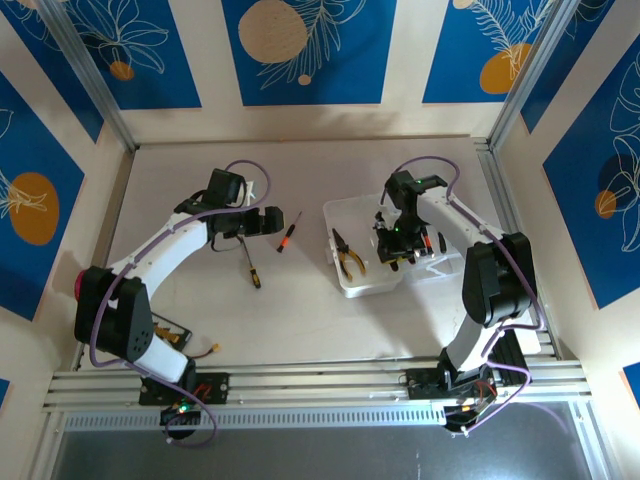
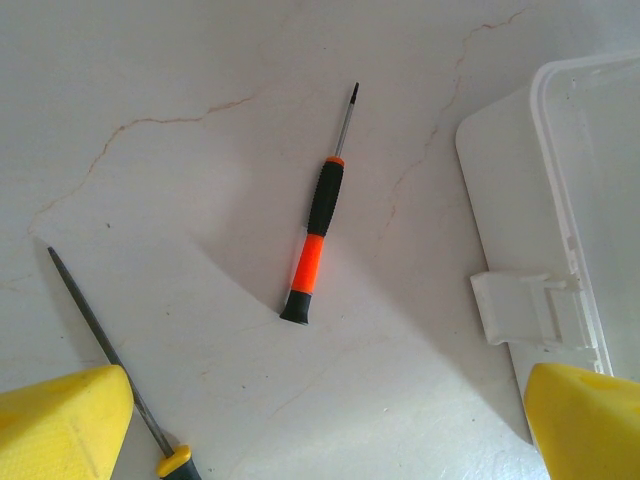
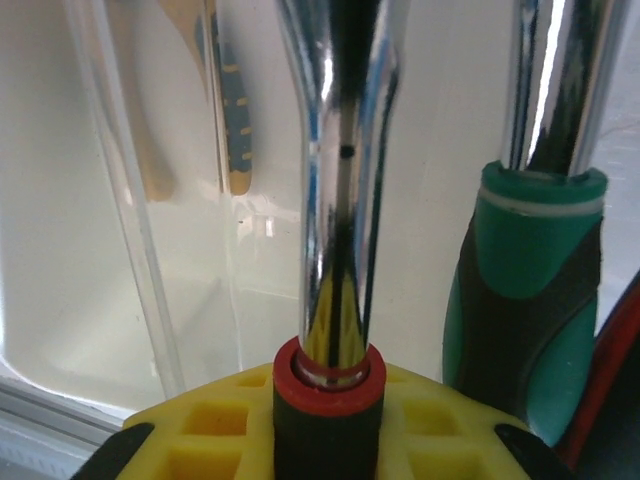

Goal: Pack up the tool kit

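The tool kit's clear case [image 1: 345, 215] lies open at centre right, with yellow-handled pliers [image 1: 347, 255] inside. My right gripper [image 1: 400, 248] is down in the case, opening around a chrome-shafted tool with a red-collared black handle [image 3: 330, 390]. Beside that sits a green-and-black handled tool [image 3: 528, 290]. An orange-and-black screwdriver [image 2: 318, 235] lies on the table left of the case lid [image 2: 510, 200]. My left gripper [image 2: 325, 425] hovers open just short of its butt, its yellow fingers [image 2: 60, 420] wide apart. A yellow-and-black screwdriver [image 1: 248, 262] lies near the left finger.
The case's white latch [image 2: 535, 308] sticks out toward the left gripper. A pink ball [image 1: 78, 285] sits behind the left arm's base. A flat black card with orange marks [image 1: 170, 335] and a small orange piece [image 1: 213, 349] lie near the front edge.
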{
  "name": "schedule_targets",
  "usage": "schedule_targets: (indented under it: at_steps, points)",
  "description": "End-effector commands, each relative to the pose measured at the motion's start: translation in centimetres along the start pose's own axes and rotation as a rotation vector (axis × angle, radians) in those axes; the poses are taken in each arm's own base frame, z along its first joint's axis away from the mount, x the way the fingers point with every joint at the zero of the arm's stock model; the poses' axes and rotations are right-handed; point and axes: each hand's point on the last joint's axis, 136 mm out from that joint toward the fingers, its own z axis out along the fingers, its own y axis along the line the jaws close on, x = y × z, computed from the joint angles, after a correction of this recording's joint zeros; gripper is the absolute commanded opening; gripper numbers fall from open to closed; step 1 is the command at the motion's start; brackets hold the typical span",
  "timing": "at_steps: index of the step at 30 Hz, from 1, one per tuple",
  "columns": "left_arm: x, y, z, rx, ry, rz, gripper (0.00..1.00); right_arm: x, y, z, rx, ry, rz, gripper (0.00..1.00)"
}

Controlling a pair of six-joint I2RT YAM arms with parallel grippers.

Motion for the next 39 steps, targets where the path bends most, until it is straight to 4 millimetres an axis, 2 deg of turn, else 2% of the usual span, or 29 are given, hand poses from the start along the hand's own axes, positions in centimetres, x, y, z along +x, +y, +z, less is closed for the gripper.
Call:
schedule_targets:
  at_steps: [1,5,9,17,22,24,28,30,34,39]
  points:
    - [0.2,0.1,-0.1,0.002,0.006,-0.004,1.0,-2.0,0.6,-1.4,0.017,-0.1,-0.017,0.23]
    - [0.5,0.1,0.0,0.004,0.012,-0.006,1.0,-2.5,1.2,-2.0,0.022,-0.126,-0.036,0.32]
    - [0.7,0.1,0.1,0.008,0.018,-0.005,1.0,-2.7,1.7,-2.4,0.039,-0.138,-0.057,0.49]
    - [1.3,0.7,0.6,-0.014,0.04,0.004,1.0,-2.7,2.4,-4.2,0.061,-0.174,-0.083,0.65]
    - [2.1,2.4,1.3,-0.1,0.073,0.037,1.0,-2.3,3.4,-5.6,0.056,-0.21,-0.114,0.86]
    - [2.4,3.2,1.8,-0.163,0.089,0.077,1.0,-2.2,4.1,-5.9,0.045,-0.221,-0.145,0.98]
    - [3.2,3.6,3.7,-0.25,0.125,0.198,1.0,-2.0,5.5,-6.1,0.002,-0.245,-0.186,0.99]
    - [3.2,2.9,5.1,-0.259,0.134,0.258,1.0,-2.1,5.8,-6.1,-0.014,-0.256,-0.192,0.99]
    - [2.0,1.0,7.1,-0.247,0.116,0.334,0.99,-1.9,5.8,-5.9,-0.013,-0.257,-0.194,0.99]
    - [0.4,0.2,9.8,-0.263,0.118,0.376,0.78,-1.4,5.5,-5.5,-0.003,-0.247,-0.19,0.99]
